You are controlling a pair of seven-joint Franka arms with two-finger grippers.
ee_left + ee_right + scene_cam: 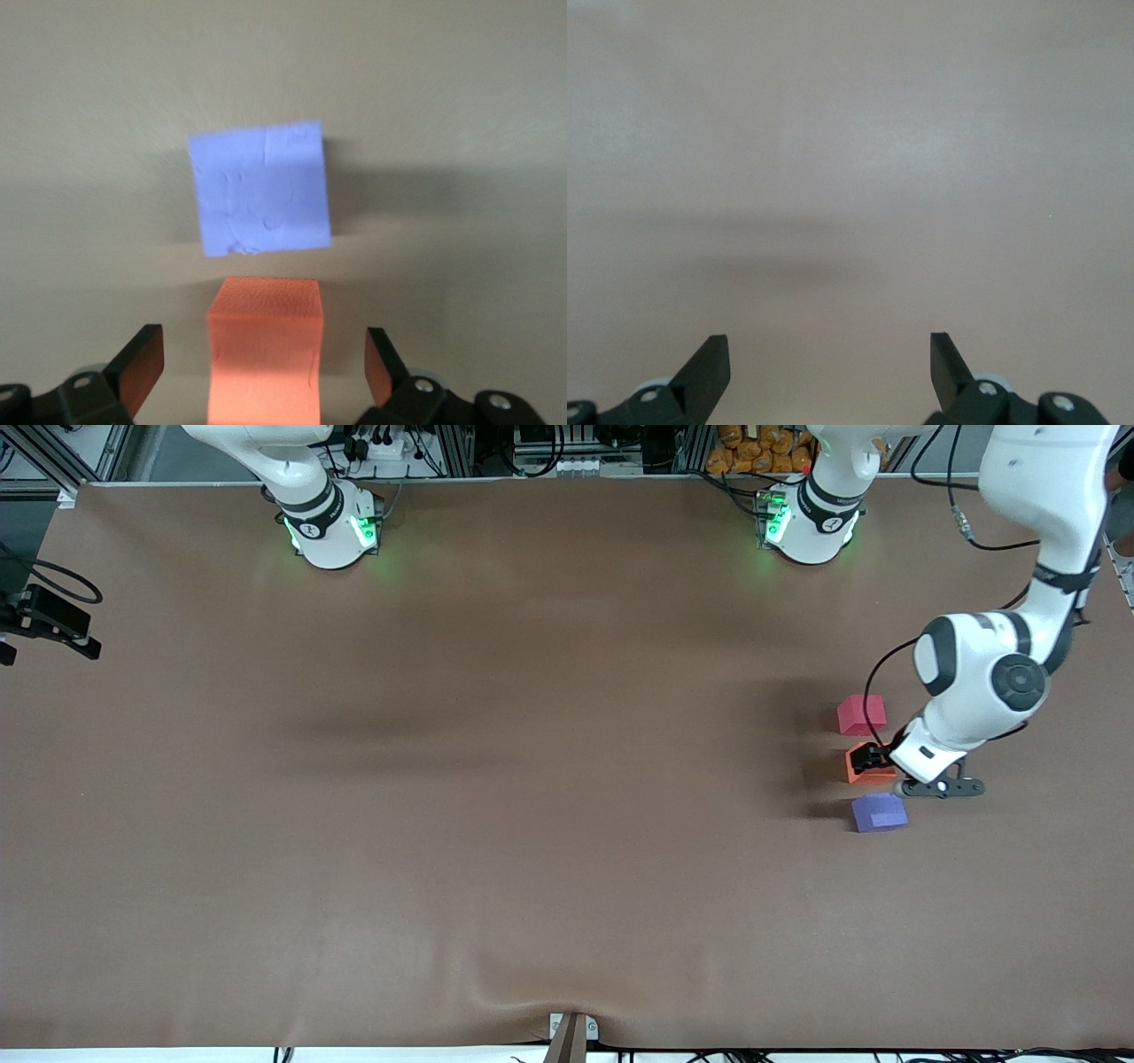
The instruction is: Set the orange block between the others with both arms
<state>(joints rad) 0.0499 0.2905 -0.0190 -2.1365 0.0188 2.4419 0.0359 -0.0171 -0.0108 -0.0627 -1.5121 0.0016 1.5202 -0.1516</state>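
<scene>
Three foam cubes sit in a line at the right of the front picture: orange block (866, 770) between the pinkish-red cube (861, 715) and purple-blue cube (879, 812). Left gripper (264, 372) stands open around it, not touching. Right gripper (830, 372) waits open over bare table (443, 779). Only pulling away looks left.

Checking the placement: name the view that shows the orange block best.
Left wrist view: the orange block sits unobstructed between the open left pincer, apart from both fingers. In the front view that pincer partly covers it. The right wrist view shows only bare table.
</scene>
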